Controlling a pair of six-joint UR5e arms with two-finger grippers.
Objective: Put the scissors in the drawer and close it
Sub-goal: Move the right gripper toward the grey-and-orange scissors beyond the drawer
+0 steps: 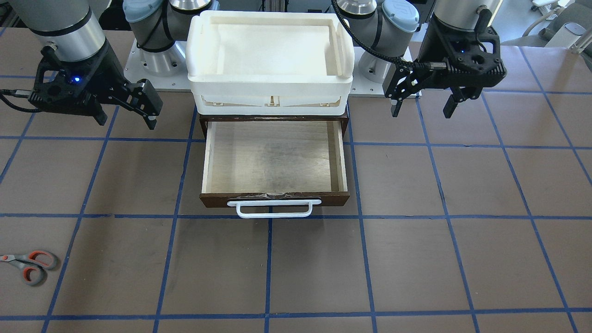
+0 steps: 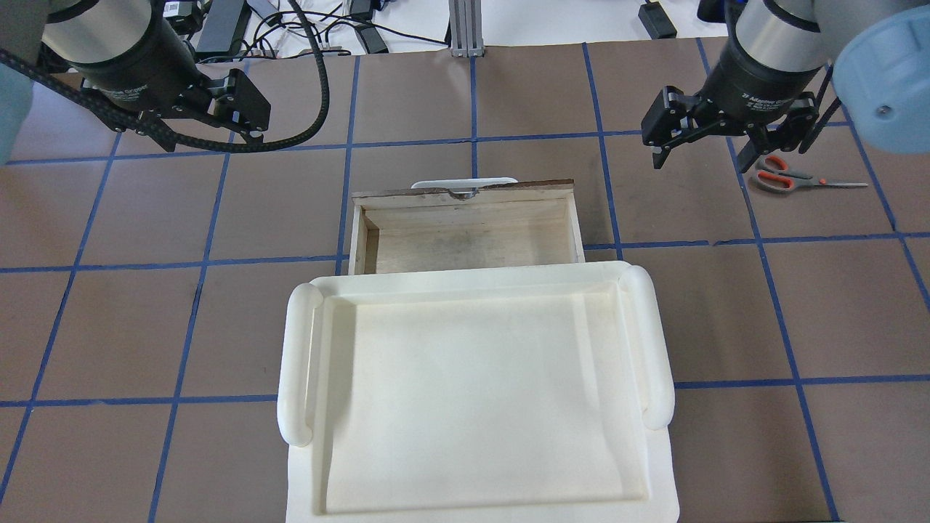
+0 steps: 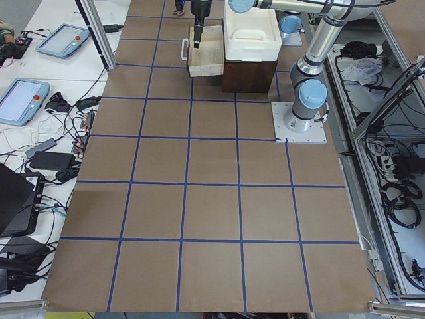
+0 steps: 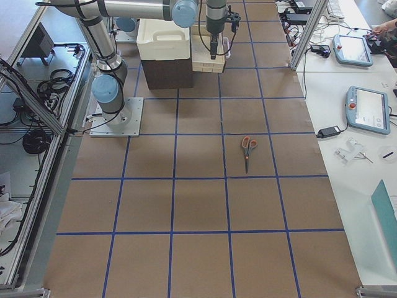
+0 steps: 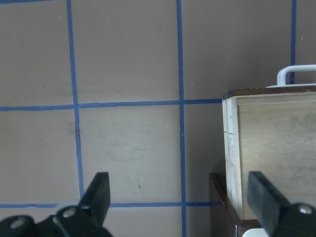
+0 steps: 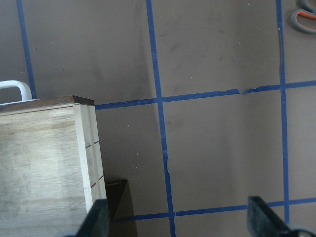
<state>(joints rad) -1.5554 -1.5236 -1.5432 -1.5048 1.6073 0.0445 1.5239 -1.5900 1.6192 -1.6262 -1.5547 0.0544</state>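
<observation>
Wide shallow drawer (image 1: 273,157), with a dark brown wood front and pale plywood inside, is seen pulled well out from under the dark cabinet (image 3: 249,78). Its white bar handle (image 1: 274,214) is turned away from the robot. A white plastic tray (image 1: 270,83) is seated on top of the cabinet. Small pair of scissors (image 2: 788,176), grey handles lined orange-red with dark blades, is laid flat on the brown table with blue tape grid (image 1: 416,259), well apart from the drawer. In the overhead view it is placed at about 2–3 o'clock of the drawer, loops toward 9 o'clock, blades together and pointed to 3 o'clock. Left gripper (image 1: 422,108) is held above the table at about 10 o'clock of the drawer in the overhead view, jaws spread wide, nothing gripped. Right gripper (image 1: 126,121) is held at about 2 o'clock of the drawer, jaws likewise spread wide and nothing gripped. The scissors are seen near it at its 3–4 o'clock, not touched. Only table and a drawer corner are shown between the fingers in both wrist views.
</observation>
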